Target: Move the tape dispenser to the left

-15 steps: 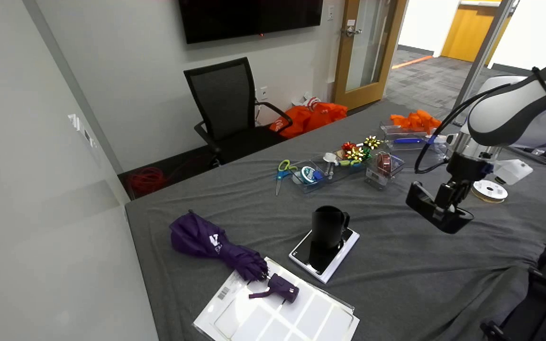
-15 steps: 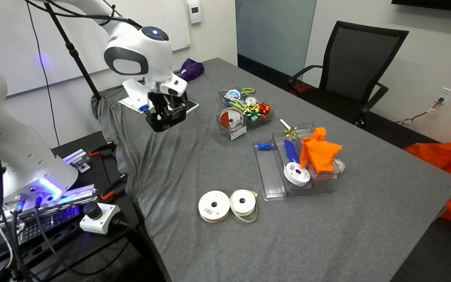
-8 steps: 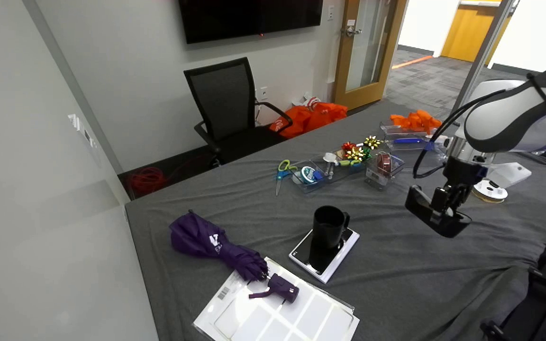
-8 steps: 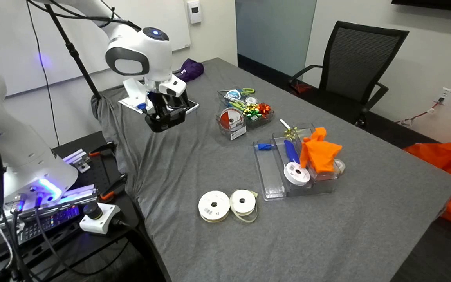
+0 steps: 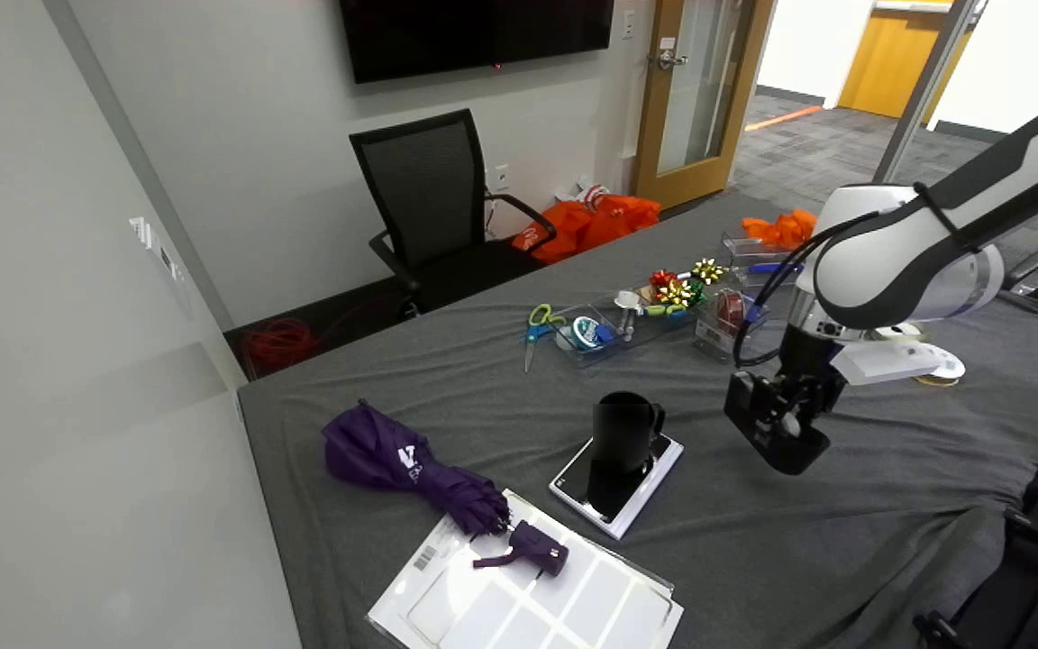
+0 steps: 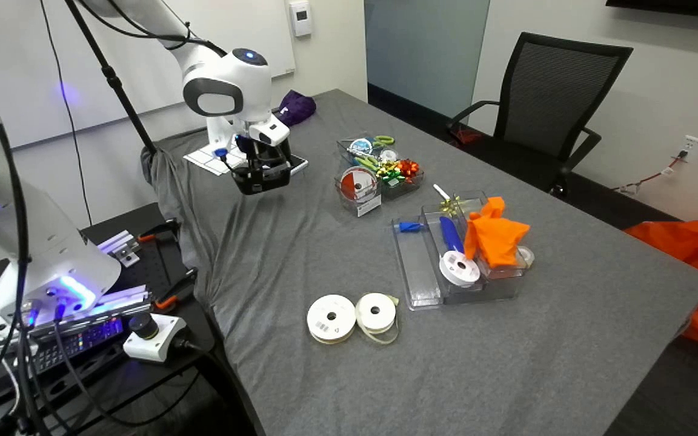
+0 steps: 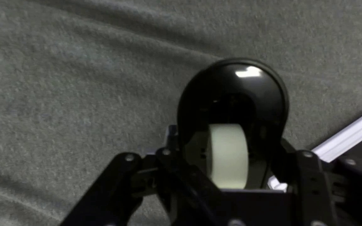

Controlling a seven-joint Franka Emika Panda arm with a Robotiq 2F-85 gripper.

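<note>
In an exterior view, bare gray counter [image 5: 697,406] gives passage between the pincer [image 5: 785,410] and the upright black mug [image 5: 623,434], which stands in the way on a white-bordered tablet [image 5: 612,501]. Farther past it, a purple umbrella [image 5: 384,458] obstructs; clear bins [image 5: 719,343] hem the far side.

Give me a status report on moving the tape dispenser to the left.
Done: the grasp, it seems; the gripper looks clamped across the tape dispenser in the wrist view.
In hand: the carry. In an exterior view it sits nearer the black mug than a moment ago, apparently held above the gray cloth.
Remaining: probably setting it down and letting go, as it is still gripped.
</note>
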